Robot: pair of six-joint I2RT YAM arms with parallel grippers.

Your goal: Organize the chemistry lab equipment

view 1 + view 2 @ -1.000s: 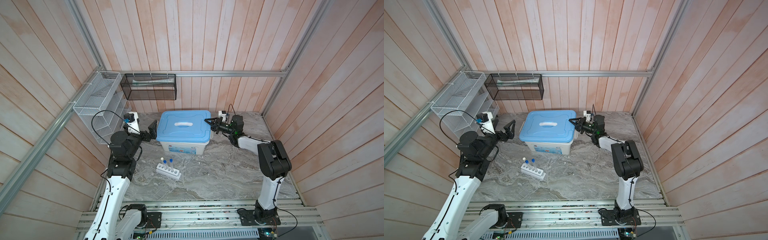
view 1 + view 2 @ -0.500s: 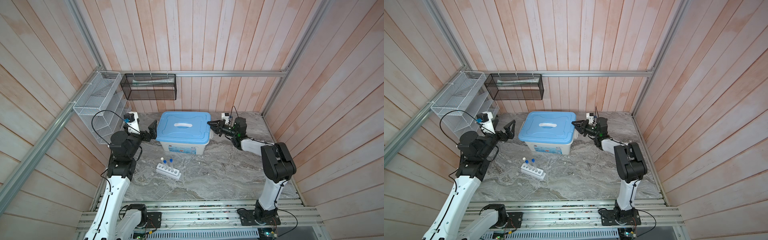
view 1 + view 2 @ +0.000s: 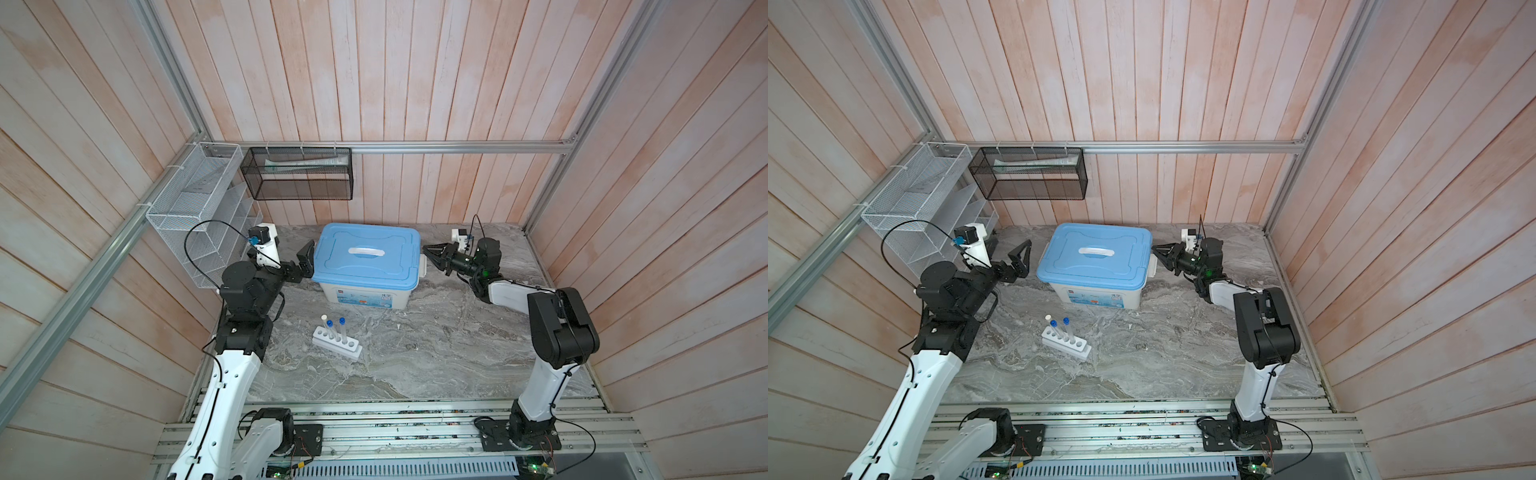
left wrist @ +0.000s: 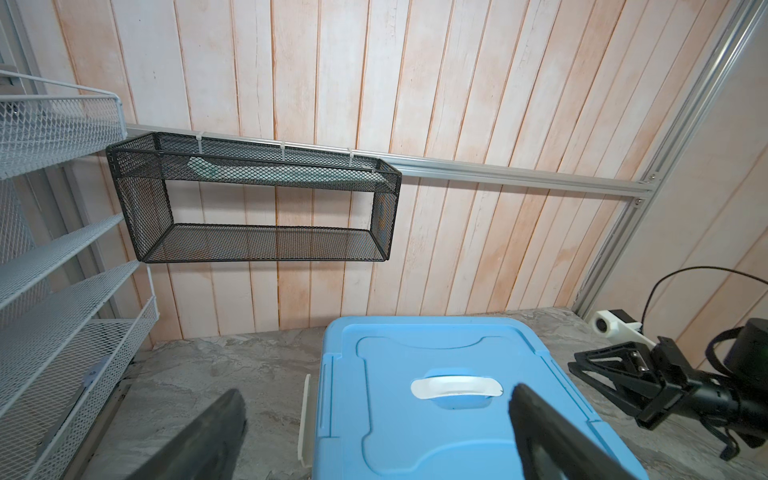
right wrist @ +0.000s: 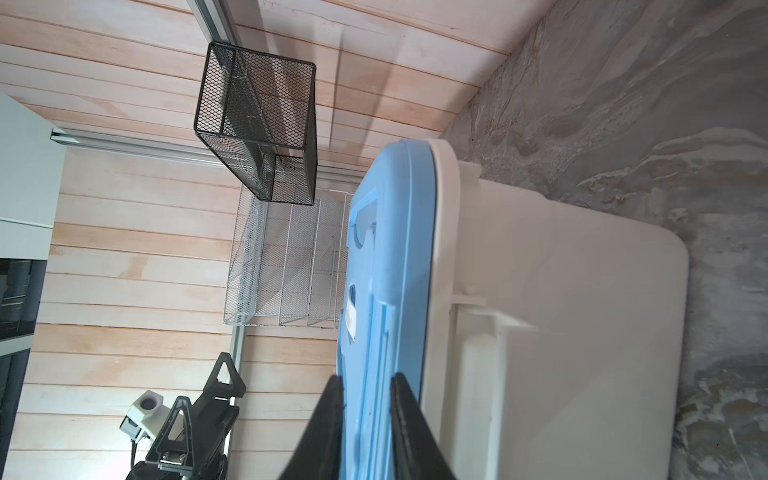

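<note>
While the left arm has stayed put since a second ago, the right arm has slid back to the right. In both top views, the right gripper (image 3: 430, 254) was over the right edge of the blue lid (image 3: 365, 257) then. Now its tips sit just beside that edge. Its fingers are a little way apart and hold nothing. The left gripper (image 3: 306, 262) is spread wide and holds nothing, just left of the bin (image 3: 361, 297). The bin has not moved. The white rack (image 3: 337, 344) has not moved either. It sits on the table (image 3: 415, 353), nearer than the bin, with three tubes (image 3: 342, 330) standing in it.

In the left wrist view, the left gripper (image 4: 376, 392) spreads wide in front of the lid (image 4: 436, 436). The right gripper (image 4: 575, 361) is near the lid's right side. A black basket (image 4: 143, 208) hangs on the far wall.

In the right wrist view, the right gripper (image 5: 365, 378) shows a thin gap, with the lid (image 5: 386, 249) seen through it.
</note>
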